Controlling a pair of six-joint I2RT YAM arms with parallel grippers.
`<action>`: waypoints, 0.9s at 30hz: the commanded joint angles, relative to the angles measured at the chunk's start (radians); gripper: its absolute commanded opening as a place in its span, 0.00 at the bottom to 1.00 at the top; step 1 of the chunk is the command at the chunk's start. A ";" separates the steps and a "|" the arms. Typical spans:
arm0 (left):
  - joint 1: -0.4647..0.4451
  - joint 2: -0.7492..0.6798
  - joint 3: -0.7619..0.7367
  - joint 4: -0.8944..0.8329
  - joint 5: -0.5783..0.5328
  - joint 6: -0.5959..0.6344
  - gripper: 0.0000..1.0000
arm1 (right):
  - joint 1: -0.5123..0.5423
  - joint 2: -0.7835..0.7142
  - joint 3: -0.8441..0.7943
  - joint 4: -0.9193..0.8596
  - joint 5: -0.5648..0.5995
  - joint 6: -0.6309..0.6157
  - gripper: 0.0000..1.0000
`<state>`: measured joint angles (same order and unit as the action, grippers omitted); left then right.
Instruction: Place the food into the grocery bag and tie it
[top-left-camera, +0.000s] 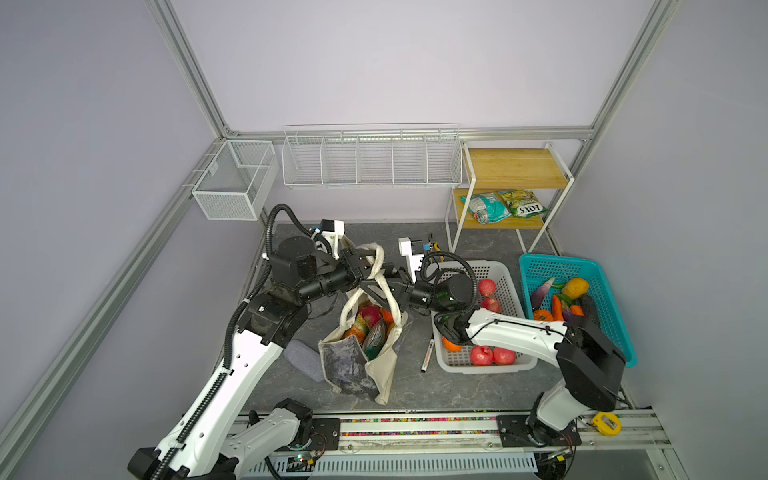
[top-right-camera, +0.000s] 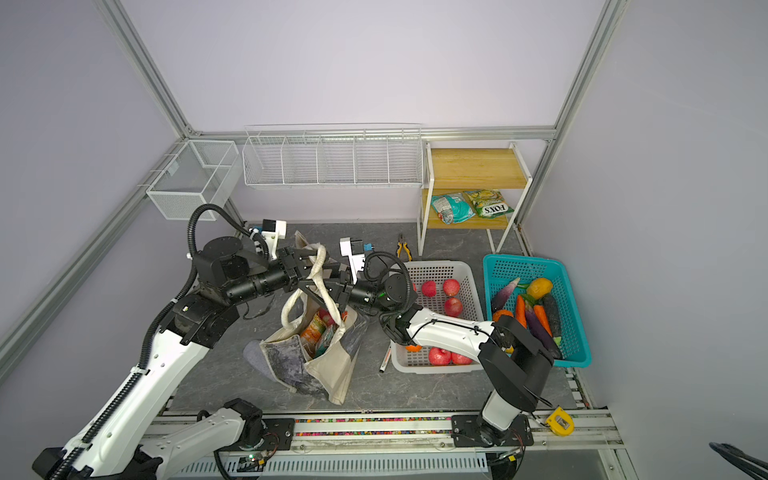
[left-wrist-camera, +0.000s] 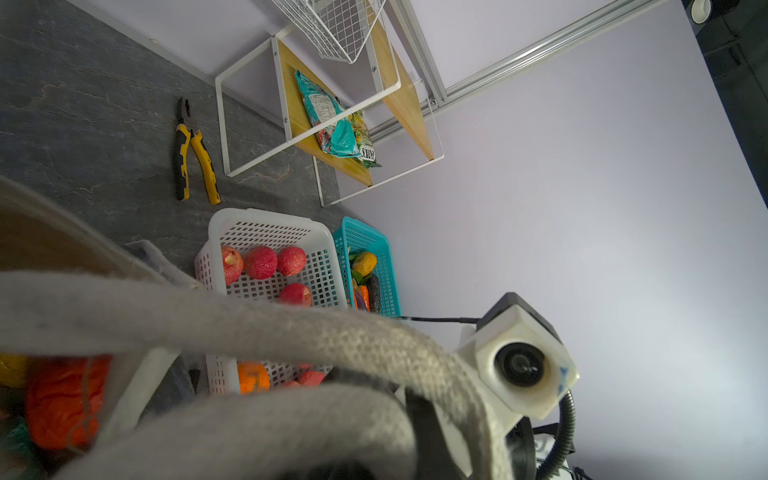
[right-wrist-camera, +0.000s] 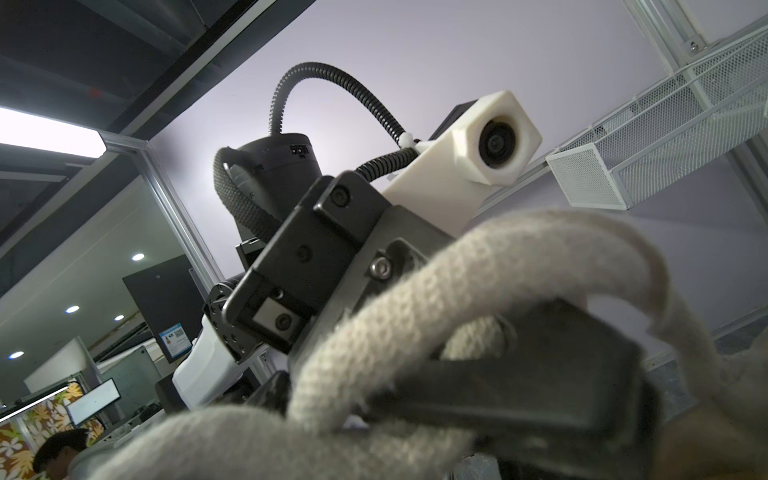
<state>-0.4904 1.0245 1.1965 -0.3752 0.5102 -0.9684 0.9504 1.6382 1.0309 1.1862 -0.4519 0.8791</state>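
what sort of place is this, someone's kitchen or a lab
Most likely a robotics lab test cell: bare aluminium frame rails, red toy fruit staged in a white perforated plastic basket, and office screens behind in the right wrist view.

The only word I can read is FOX'S, upside down from where I stand, on the green-yellow packet (top-left-camera: 524, 203) on the shelf's lower board (top-left-camera: 528, 222), about one o'clock from me. The print on the teal packet (top-left-camera: 488, 207) beside it is too small to read.
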 joint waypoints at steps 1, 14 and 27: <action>-0.001 0.001 -0.028 -0.080 -0.022 0.054 0.00 | 0.005 -0.009 0.051 0.118 0.012 0.029 0.64; 0.014 0.015 0.056 -0.129 -0.035 0.088 0.00 | 0.002 -0.072 -0.015 -0.034 -0.012 -0.048 0.31; 0.052 -0.027 0.066 -0.215 -0.047 0.123 0.00 | -0.019 -0.208 -0.076 -0.306 0.000 -0.218 0.07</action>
<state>-0.4633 1.0237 1.2480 -0.5156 0.4961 -0.8875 0.9482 1.5009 0.9688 0.9306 -0.4702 0.7341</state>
